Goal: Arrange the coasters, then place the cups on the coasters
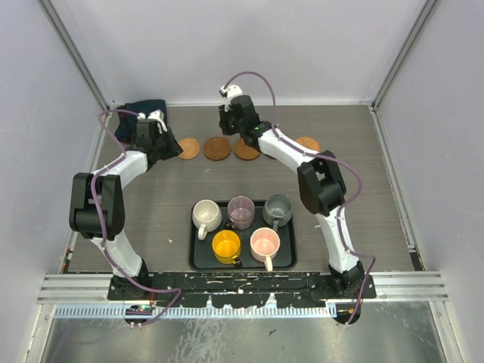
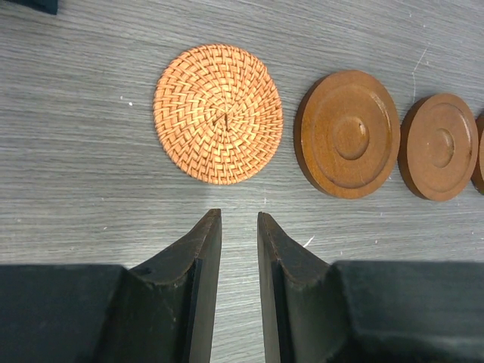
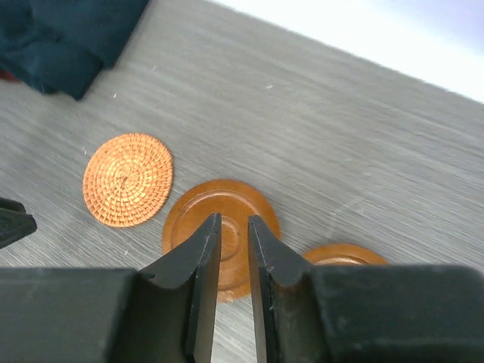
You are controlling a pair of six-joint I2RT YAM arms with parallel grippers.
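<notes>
Along the table's [image 1: 151, 219] far edge lie the coasters [image 1: 217, 148], which look stiff and light, best pinched across a rim; the cups [image 1: 226, 246] sit on the tray [image 1: 198, 261]. The left gripper [image 2: 238, 214] and right gripper [image 3: 234, 218] stand narrowly parted, apparently empty.

Five cups sit on a black tray [image 1: 199, 259] near the arms. The cream cup [image 1: 206, 214], purple cup [image 1: 241, 211] and grey-green cup [image 1: 277, 209] are in the back row. The yellow cup [image 1: 226, 246] and pink cup [image 1: 265, 243] are in front. Farther back, brown coasters [image 1: 217, 147] lie in a row on the table [image 1: 159, 219]. The right arm [image 1: 321, 185] reaches over them and hides part of the row. The left arm [image 1: 98, 200] ends beside a dark cloth [image 1: 144, 110].
</notes>
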